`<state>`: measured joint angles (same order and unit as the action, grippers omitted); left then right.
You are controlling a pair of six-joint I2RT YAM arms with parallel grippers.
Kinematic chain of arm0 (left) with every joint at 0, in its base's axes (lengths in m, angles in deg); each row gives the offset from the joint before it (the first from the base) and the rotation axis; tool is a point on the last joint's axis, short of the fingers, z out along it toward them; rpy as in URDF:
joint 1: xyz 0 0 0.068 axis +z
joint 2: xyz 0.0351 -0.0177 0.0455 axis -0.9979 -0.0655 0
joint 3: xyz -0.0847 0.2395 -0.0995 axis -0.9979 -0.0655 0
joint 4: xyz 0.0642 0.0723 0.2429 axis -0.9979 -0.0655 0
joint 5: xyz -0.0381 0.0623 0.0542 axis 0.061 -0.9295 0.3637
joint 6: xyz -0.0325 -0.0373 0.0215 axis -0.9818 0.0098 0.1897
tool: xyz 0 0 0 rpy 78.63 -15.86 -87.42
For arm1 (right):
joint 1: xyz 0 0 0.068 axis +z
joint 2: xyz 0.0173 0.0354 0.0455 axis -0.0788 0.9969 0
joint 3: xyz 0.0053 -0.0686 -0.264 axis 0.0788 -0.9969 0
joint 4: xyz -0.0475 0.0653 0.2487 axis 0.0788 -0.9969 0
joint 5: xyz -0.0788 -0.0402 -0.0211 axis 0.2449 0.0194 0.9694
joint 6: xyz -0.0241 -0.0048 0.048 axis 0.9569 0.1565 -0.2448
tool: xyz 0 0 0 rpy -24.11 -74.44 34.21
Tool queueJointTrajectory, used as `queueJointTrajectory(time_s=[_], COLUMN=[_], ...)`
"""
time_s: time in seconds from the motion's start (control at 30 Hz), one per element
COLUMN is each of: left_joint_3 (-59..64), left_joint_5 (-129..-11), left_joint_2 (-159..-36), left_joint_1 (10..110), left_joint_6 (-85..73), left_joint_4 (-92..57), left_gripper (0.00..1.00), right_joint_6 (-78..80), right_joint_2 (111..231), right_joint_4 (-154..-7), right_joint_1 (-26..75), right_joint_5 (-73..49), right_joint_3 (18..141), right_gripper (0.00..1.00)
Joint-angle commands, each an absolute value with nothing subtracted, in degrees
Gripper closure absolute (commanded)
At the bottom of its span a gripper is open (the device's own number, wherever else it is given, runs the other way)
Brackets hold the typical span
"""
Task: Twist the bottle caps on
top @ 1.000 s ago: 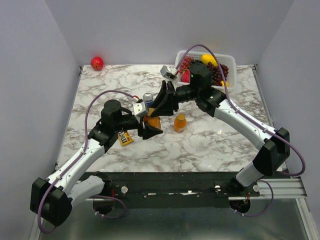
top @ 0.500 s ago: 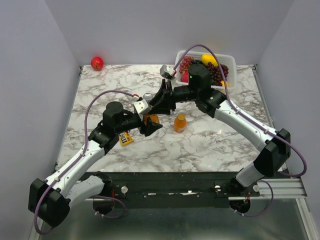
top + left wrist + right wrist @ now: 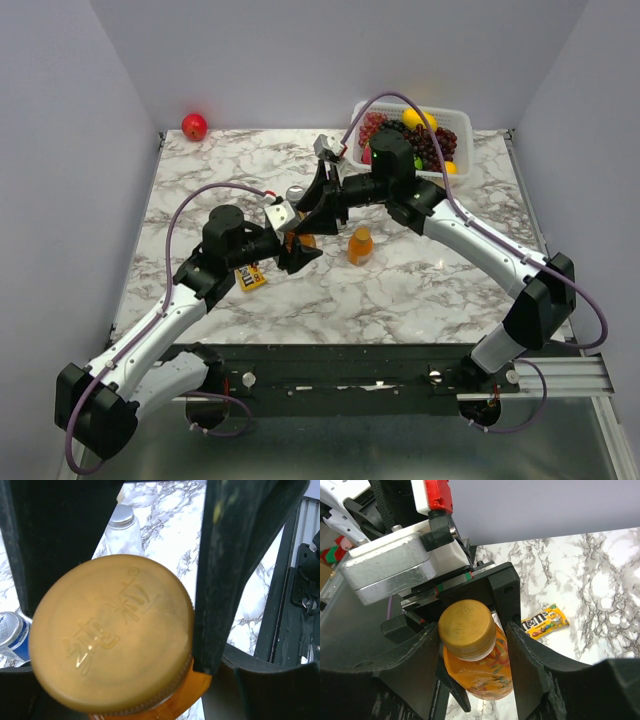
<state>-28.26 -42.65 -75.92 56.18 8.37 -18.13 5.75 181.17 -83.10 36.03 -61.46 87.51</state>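
Note:
My left gripper is shut on a stubby orange bottle and holds it tilted, its fingers pressing the body below the neck. A gold cap sits on that bottle's neck and fills the left wrist view. My right gripper stands open around the cap, with a gap showing at its right finger. A second orange bottle, capped, stands upright just to the right. Beyond, in the left wrist view, a clear jar carries a silver lid.
A blue drink can stands just behind the grippers. A yellow candy packet lies under the left arm. A white basket of fruit sits at the back right and a red apple at the back left corner.
My right gripper's jaws have opened off the gold cap and that arm has shifted slightly left. The left gripper still holds the bottle, nudged a little.

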Motion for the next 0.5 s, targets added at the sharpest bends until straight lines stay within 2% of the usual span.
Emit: queueJointTrajectory(time_s=[0.0,0.2,0.23,0.27,0.33,0.37,0.4,0.47], left_joint_3=[-28.66,-28.93,-29.02,-28.93,-29.02,-29.19,-29.71,-30.51], left_joint_5=[-40.72,-40.1,-40.02,-40.19,-41.93,-42.91,-43.79,-47.21], left_joint_2=[-74.88,-75.49,-75.49,-75.58,-75.76,-75.67,-74.71,-73.66], left_joint_1=[56.1,56.1,56.1,56.1,56.1,56.1,56.27,56.88], left_joint_6=[9.01,8.75,8.83,8.92,9.01,9.18,10.58,11.82], left_joint_4=[-15.26,-15.52,-15.78,-15.96,-17.09,-17.54,-18.24,-20.69], left_gripper=[1.0,1.0,1.0,1.0,0.72,0.47,0.02,0.01], right_joint_6=[6.25,4.23,4.23,4.32,5.46,6.24,7.12,9.32], right_joint_2=[182.6,183.04,183.39,183.48,183.05,182.7,182.34,180.42], right_joint_4=[-84.21,-82.72,-82.72,-82.72,-82.98,-83.85,-84.38,-84.74], right_joint_1=[36.52,36.7,36.7,36.7,36.52,36.44,36.17,34.51], right_joint_5=[-62.19,-61.05,-60.7,-60.69,-59.56,-59.29,-59.11,-58.24], right_joint_3=[89.08,89.43,90.13,90.48,91.01,91.19,91.1,89.01], right_gripper=[0.37,0.38,0.44,0.62,0.72,0.75,0.78,0.79])
